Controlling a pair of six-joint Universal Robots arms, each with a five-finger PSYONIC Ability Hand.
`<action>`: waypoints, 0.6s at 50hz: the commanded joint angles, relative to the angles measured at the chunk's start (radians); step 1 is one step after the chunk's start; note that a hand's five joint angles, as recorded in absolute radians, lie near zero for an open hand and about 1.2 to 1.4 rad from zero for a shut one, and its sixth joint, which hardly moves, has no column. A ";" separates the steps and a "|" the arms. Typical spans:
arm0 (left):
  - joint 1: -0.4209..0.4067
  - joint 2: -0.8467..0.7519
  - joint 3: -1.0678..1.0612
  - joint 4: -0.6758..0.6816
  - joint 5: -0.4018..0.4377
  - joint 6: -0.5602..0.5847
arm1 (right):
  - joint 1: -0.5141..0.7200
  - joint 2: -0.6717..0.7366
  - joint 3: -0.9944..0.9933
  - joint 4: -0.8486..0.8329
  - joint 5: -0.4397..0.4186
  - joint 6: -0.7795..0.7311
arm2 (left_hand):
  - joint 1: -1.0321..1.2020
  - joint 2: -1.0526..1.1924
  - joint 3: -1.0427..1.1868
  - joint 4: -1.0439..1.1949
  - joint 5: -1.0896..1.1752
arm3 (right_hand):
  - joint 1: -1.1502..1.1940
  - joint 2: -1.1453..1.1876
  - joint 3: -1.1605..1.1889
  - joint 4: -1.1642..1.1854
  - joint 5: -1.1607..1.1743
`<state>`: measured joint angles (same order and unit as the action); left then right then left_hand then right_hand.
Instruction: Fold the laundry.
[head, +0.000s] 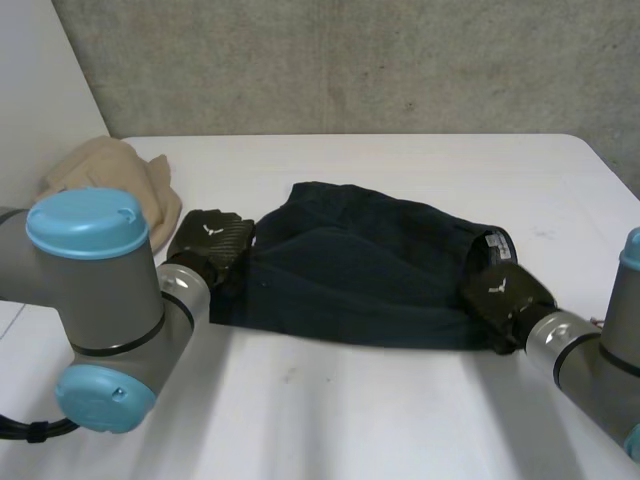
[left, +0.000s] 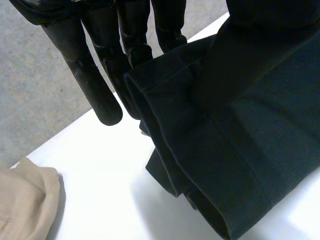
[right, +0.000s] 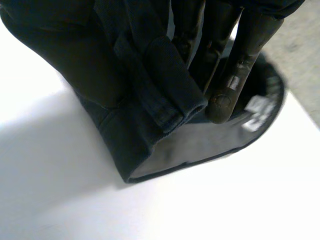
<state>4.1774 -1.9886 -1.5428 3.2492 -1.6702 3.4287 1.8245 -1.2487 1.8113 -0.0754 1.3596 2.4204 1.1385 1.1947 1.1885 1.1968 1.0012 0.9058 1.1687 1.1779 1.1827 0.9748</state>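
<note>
A white table (head: 400, 420) stands against a grey concrete wall (head: 350, 60). 1 crumpled beige cloth (head: 112, 168) lies at the table's far left corner, near a white panel (head: 30, 90).

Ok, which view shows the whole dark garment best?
The head view: the dark garment stretches whole between the left hand and the right hand. The left wrist view shows its hemmed end beside that hand; the right wrist view shows its labelled end in the right hand's grip.

Garment (head: 360, 265) on table (head: 400, 420); second cloth (head: 120, 185) left of it (left robot hand (head: 208, 245) between).
</note>
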 joint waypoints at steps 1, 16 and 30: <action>-0.008 0.134 -0.017 -0.115 0.009 0.010 | 0.002 -0.220 -0.102 0.115 0.003 -0.020 | 0.258 0.202 0.208 0.199 0.221 | 0.490 0.228 0.218 0.214 0.247; -0.030 0.346 -0.040 -0.263 0.010 0.145 | -0.002 -0.181 -0.501 0.652 -0.039 -0.099 | 0.258 0.202 0.208 0.199 0.221 | 0.490 0.228 0.218 0.214 0.247; -0.020 -0.110 0.231 -0.165 0.000 0.219 | 0.053 0.204 -0.765 0.562 0.021 -0.015 | 0.258 0.202 0.208 0.199 0.221 | 0.490 0.228 0.218 0.214 0.247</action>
<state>4.1474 -1.9232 -1.4772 3.0172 -1.6663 3.6384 1.8434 -1.1868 1.1819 0.6094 1.3500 2.3071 1.1385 1.1955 1.1885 1.1971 1.0011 0.9486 1.1687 1.1861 1.1882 0.9810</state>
